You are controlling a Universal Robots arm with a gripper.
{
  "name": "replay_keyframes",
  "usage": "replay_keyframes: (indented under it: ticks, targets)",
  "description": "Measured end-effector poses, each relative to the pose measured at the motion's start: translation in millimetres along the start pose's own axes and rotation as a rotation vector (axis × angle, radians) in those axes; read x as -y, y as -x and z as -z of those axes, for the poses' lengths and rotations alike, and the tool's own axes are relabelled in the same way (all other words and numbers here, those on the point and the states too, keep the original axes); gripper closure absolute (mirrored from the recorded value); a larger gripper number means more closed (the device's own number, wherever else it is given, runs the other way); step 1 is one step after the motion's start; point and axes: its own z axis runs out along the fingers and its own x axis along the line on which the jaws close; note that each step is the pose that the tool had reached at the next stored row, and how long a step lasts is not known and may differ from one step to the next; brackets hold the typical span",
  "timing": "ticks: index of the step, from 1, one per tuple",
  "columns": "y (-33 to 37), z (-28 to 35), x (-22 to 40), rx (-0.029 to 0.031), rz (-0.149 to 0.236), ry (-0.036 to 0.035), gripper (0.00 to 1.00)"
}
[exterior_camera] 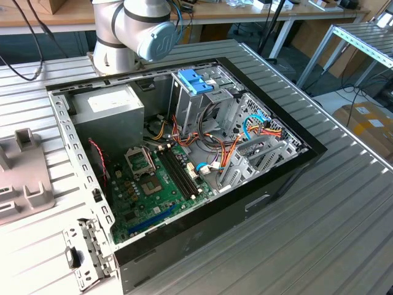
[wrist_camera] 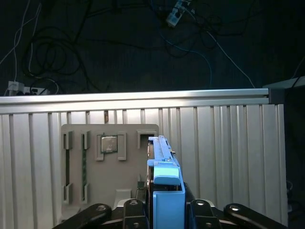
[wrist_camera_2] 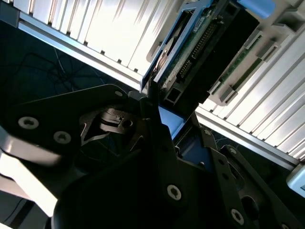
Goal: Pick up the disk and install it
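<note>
The disk (wrist_camera: 162,162) shows edge-on in the first wrist view, a thin metal slab with a blue plastic tab, standing upright between the dark fingers of my gripper (wrist_camera: 166,212). In the second wrist view the disk (wrist_camera_2: 200,52) shows its green circuit board and black connector, and my gripper (wrist_camera_2: 159,121) is shut on its blue-edged end. Behind it lies the ribbed metal table. Whether the disk still touches the grey holder tray (wrist_camera: 81,191) beneath it, I cannot tell.
The open computer case (exterior_camera: 288,178) lies on the table, with a green motherboard (exterior_camera: 153,184), a grey power-supply box (exterior_camera: 110,110) and a metal cage with light-blue handles (exterior_camera: 196,80). The arm's base (exterior_camera: 132,31) stands behind the case. The grey holder tray (exterior_camera: 24,184) is at the exterior view's left.
</note>
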Motion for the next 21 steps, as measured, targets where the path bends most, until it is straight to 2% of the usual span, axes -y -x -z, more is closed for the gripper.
replay_keyframes:
  ticks: [7,14,21]
  targets:
    - [0.9,12.6,-0.2,0.0000,0.000,0.0000,0.63]
    - [1.4,20.9,-0.4,0.0000,0.000,0.0000,0.63]
    - [2.2,32.2,-0.6,0.0000,0.000,0.0000,0.63]
